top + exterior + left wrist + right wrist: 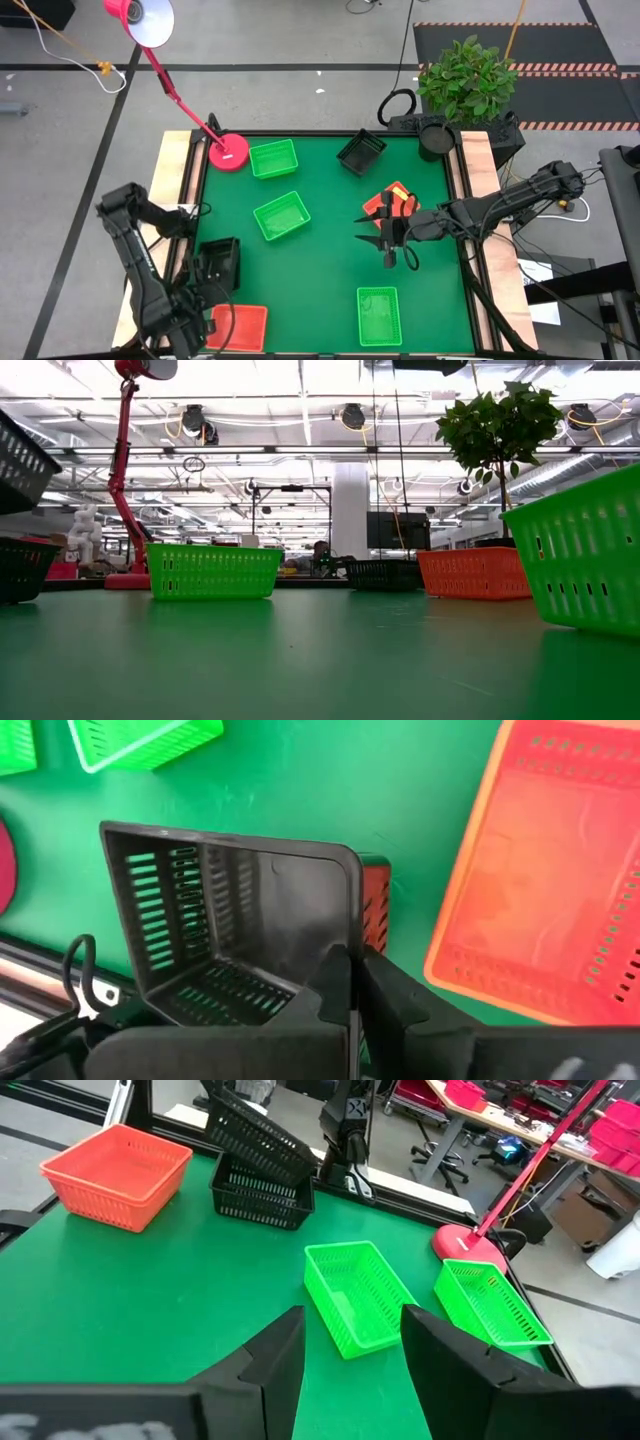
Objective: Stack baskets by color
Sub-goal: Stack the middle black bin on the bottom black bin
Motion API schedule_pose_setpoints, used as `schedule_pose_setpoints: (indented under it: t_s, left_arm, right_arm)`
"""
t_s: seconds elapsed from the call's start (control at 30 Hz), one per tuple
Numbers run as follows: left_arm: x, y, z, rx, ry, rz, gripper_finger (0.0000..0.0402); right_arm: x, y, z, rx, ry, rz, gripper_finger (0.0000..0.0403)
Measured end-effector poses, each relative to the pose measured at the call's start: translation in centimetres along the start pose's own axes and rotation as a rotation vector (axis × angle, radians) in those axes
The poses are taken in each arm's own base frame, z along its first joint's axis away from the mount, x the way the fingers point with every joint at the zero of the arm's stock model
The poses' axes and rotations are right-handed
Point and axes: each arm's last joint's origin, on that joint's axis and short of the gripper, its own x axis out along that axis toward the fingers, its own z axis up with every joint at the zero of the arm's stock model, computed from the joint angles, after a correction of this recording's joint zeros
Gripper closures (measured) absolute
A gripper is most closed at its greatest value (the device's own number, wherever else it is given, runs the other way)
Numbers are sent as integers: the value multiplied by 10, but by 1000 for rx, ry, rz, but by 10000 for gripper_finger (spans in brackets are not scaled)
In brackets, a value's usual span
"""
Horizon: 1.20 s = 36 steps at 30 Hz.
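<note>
Far left, our left gripper (350, 975) is pinched tight on the wall of a black basket (235, 920), tilted and held over a second black basket (262, 1200) at the table's left edge. So black stacking is the step in hand, we'd say, approx. at the drop-in stage. Next it needs the held one levelled and lined up w/ the one under it, then lowered in before the grip lets go.

Just beside, bottom-left corner: an orange basket (238, 326), on its own. Moving right, the pink lamp base (228, 152), then two green baskets near the table's far side and middle (273, 158) (281, 215). A third green one (378, 314) sits near the front edge.

Further right, a third black basket (361, 151) at the back, well apart from the other blacks. It's prob. the next fetch.

Right side: our right gripper (345, 1345) hovers w/ jaws apart, holding nothing, just beside the orange pile (392, 203). How many are in that pile we can't tell.
</note>
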Motion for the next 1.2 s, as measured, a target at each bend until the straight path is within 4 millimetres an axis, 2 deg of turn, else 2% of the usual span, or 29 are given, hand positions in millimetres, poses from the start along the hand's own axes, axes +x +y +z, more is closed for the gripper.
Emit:
schedule_pose_setpoints:
  t_s: [0.27,0.4,0.53,0.83,1.03,1.2]
  left_arm:
    - [12,-10,2,52,13,57,388]
    - [25,-14,0,57,30,103,395]
    - [36,-17,-2,68,55,145,383]
    - [53,-20,-6,71,61,136,394]
    - [64,-18,-10,88,77,170,374]
    - [71,-20,-11,140,73,147,386]
  right_arm:
    - [0,0,0,0,0,0,243]
    - [0,0,0,0,0,0,243]
    - [0,0,0,0,0,1,243]
    - [0,0,0,1,-1,1,243]
    - [0,0,0,0,-1,4,243]
    - [0,0,0,0,-1,4,243]
